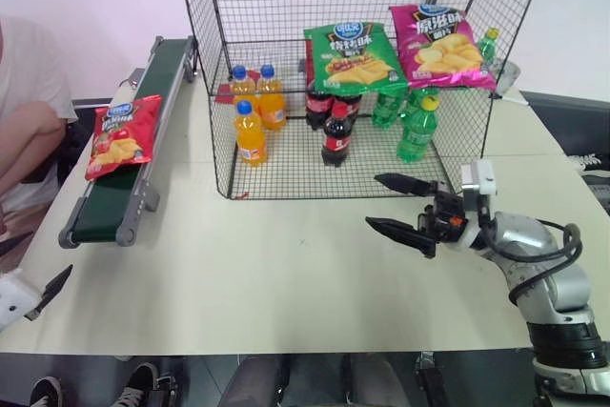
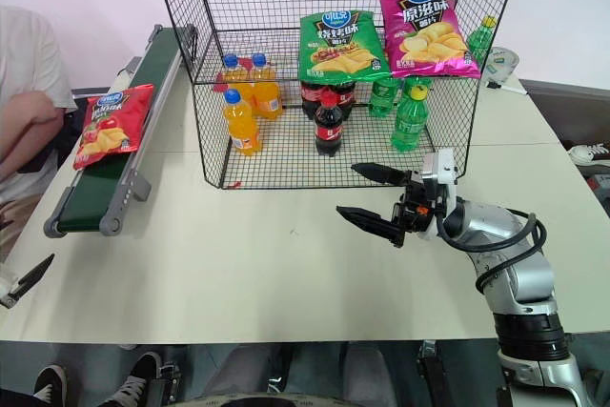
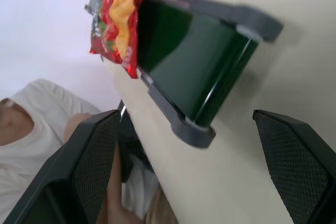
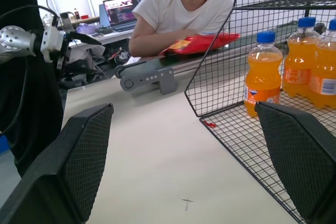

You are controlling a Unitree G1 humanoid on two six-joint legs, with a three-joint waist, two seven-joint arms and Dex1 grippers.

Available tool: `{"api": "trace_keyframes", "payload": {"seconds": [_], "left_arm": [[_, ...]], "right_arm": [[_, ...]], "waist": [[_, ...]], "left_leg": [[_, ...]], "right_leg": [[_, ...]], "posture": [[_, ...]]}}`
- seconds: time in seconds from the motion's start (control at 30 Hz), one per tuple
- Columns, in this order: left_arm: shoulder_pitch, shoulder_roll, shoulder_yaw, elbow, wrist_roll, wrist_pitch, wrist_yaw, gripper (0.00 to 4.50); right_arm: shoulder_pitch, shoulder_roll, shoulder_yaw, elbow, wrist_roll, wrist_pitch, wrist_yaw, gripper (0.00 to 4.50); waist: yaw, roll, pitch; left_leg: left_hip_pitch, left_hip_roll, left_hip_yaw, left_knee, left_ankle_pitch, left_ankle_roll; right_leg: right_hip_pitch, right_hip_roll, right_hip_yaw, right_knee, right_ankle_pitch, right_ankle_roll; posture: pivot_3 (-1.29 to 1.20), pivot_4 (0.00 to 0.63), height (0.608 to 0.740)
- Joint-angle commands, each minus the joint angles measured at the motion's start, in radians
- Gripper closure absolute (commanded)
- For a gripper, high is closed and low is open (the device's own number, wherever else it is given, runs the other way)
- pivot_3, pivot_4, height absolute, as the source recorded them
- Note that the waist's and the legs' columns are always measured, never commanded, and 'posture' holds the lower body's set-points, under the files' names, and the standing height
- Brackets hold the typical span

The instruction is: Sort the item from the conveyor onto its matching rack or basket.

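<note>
The red snack bag [image 1: 122, 135] lies flat on the dark green conveyor [image 1: 103, 209], partway along the belt on the table's left side. The tall black wire rack [image 1: 286, 173] stands at the back middle of the table. My left gripper [image 3: 184, 119] is low at the table's near left corner, a short way before the conveyor's near end roller, open with nothing between its fingers. My right gripper [image 1: 372, 200] hovers over the table in front of the rack's right half, pointing left, open and empty.
On the rack's middle shelf lie a green chip bag [image 1: 353, 56] and a magenta chip bag [image 1: 440, 45]. Orange bottles [image 1: 250, 132], cola bottles [image 1: 335, 135] and green bottles [image 1: 416, 131] stand on its lowest tier. A person [image 1: 24, 111] sits beside the conveyor at the left.
</note>
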Motion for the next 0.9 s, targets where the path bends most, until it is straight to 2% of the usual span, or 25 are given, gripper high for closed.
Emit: {"api": "trace_keyframes", "payload": {"seconds": [0.03,0.13,0.53,0.77,0.87,0.9], "left_arm": [[-0.036,0.033,-0.016,-0.003,0.119,0.001,0.151,0.29],[-0.055,0.040,-0.067,-0.013,0.237,-0.006,0.262,0.29],[-0.123,0.022,-0.193,-0.010,0.322,0.071,0.510,0.29],[-0.138,0.036,-0.249,0.026,0.335,0.086,0.578,0.29],[-0.150,0.034,-0.276,0.034,0.296,0.064,0.554,1.07],[-0.153,0.035,-0.284,0.036,0.301,0.068,0.558,1.57]], "right_arm": [[-0.012,0.003,-0.010,-0.017,0.009,-0.005,-0.004,0.00],[-0.012,0.000,-0.006,-0.014,-0.001,-0.013,-0.002,0.00],[0.000,-0.016,-0.027,-0.020,-0.014,-0.015,-0.016,0.00],[-0.002,-0.023,-0.037,-0.016,-0.016,-0.016,-0.020,0.00],[-0.005,-0.023,-0.035,-0.013,-0.022,-0.019,-0.022,0.00],[-0.006,-0.024,-0.036,-0.012,-0.022,-0.019,-0.022,0.00]], "waist": [[0.001,0.000,0.000],[0.001,0.000,0.000],[-0.003,0.000,0.000],[-0.002,0.000,0.000],[-0.001,-0.001,0.000],[-0.001,-0.001,0.000]], "left_leg": [[0.000,0.000,0.000,0.000,0.000,0.000],[0.000,0.000,0.000,0.000,0.000,0.000],[0.000,0.000,0.000,0.000,0.000,0.000],[0.000,0.000,0.000,0.000,0.000,0.000],[0.000,0.000,0.000,0.001,0.000,0.000],[0.000,0.000,0.000,0.001,0.000,0.000]], "right_leg": [[0.000,0.000,0.000,0.000,0.000,0.000],[0.000,0.000,0.000,0.000,0.000,0.000],[0.000,0.001,0.000,0.001,0.000,0.000],[0.000,0.001,0.000,0.001,0.000,0.000],[0.000,0.001,0.000,0.002,0.000,0.000],[0.000,0.001,0.000,0.002,0.000,0.000]], "posture": [[0.00,0.150,0.740],[0.00,0.150,0.740],[0.00,0.150,0.740],[0.00,0.150,0.740],[0.00,0.150,0.740],[0.00,0.150,0.740]]}}
